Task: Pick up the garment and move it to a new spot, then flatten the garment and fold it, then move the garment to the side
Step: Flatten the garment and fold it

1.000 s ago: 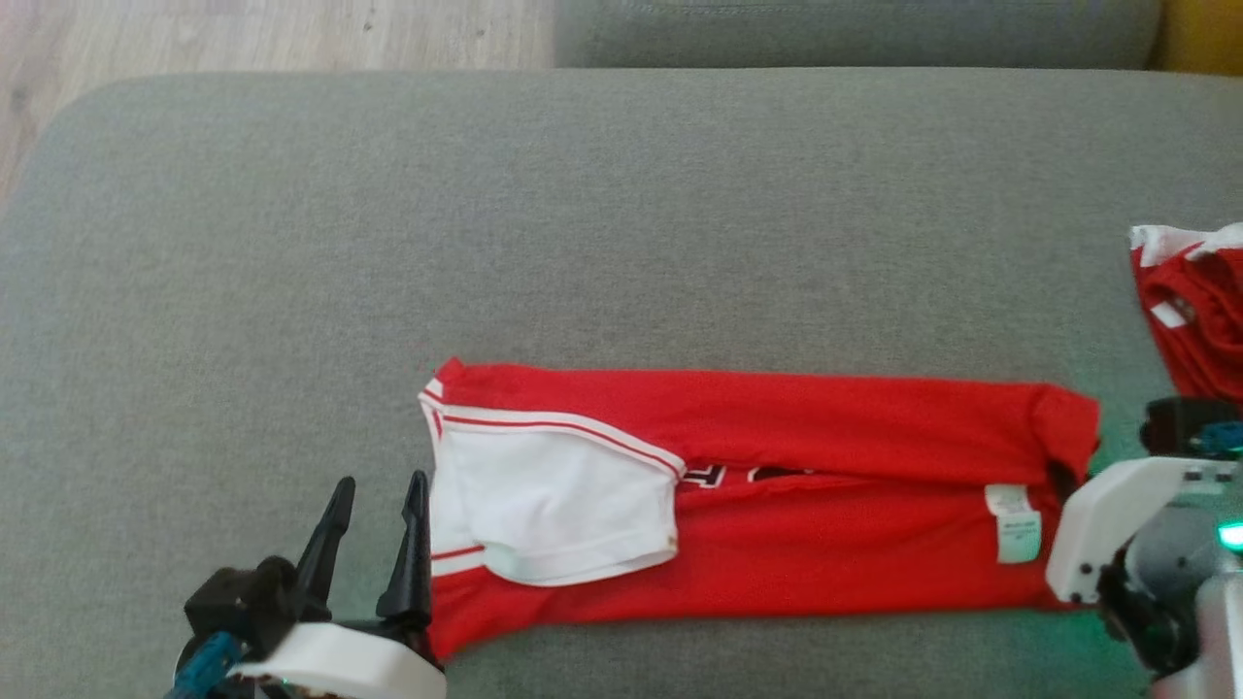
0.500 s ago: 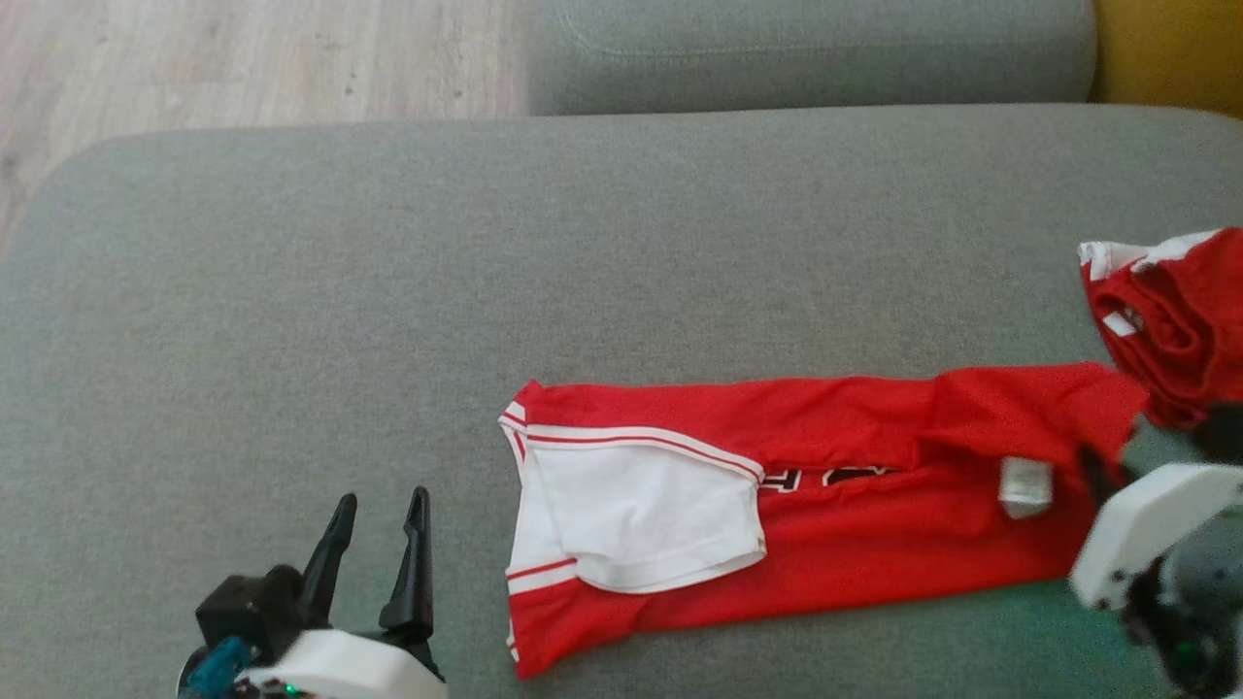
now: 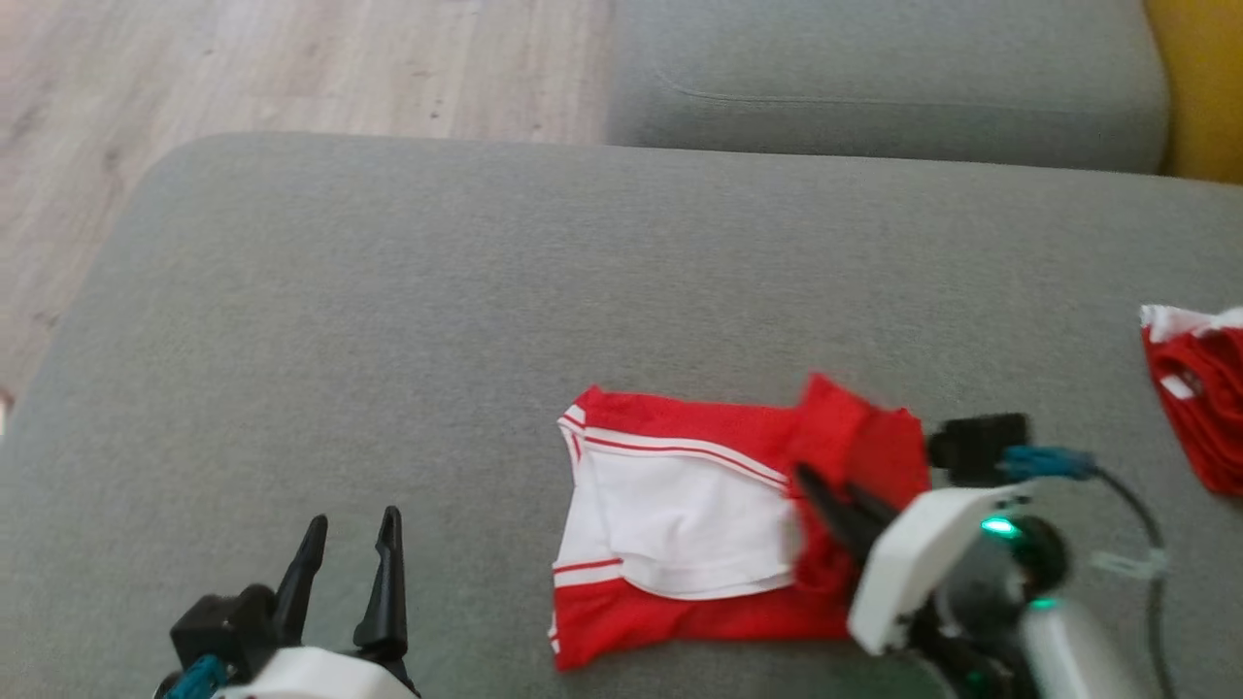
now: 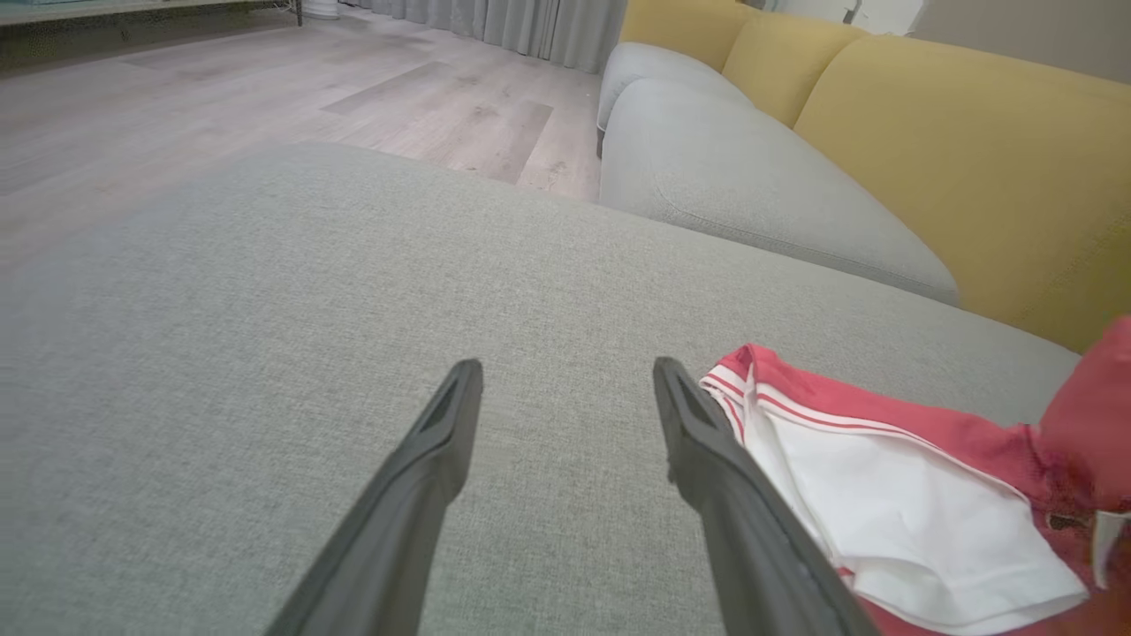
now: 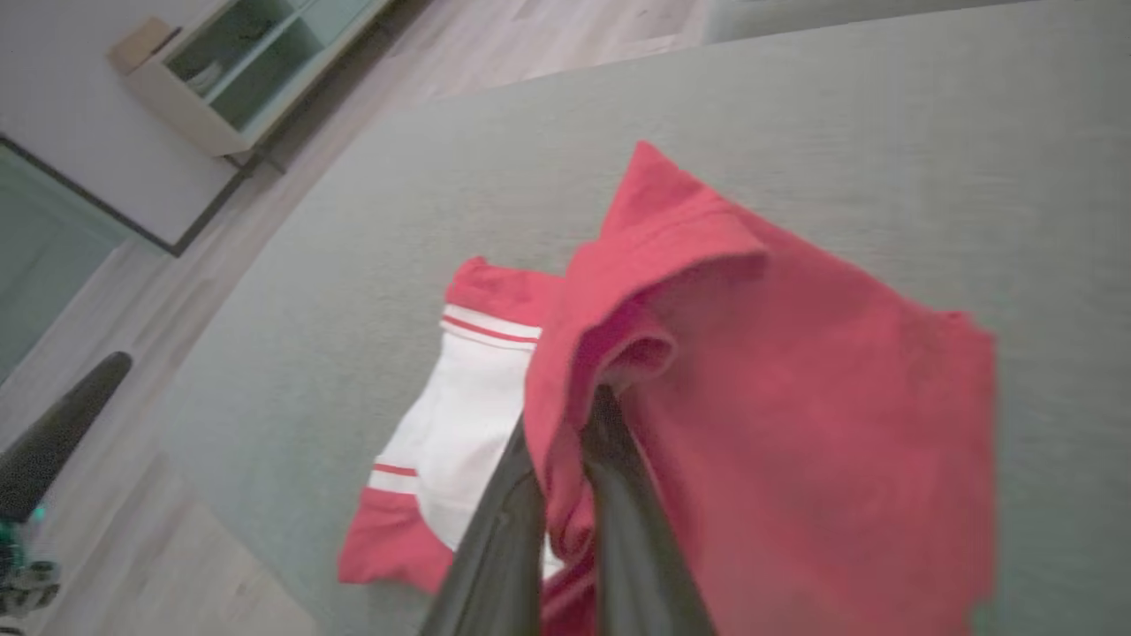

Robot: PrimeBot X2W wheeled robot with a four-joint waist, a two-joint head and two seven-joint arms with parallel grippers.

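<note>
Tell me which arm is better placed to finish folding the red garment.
Right. The right gripper is shut on the garment's lifted red end, partway over its white panel; the left gripper is open beside it, holding nothing.

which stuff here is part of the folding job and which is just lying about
In the job: red-and-white garment; right gripper, shut on its red end; left gripper, open; grey cushion under it.
Lying about: second red garment at the cushion's right edge; yellow backrest; cabinet.
</note>
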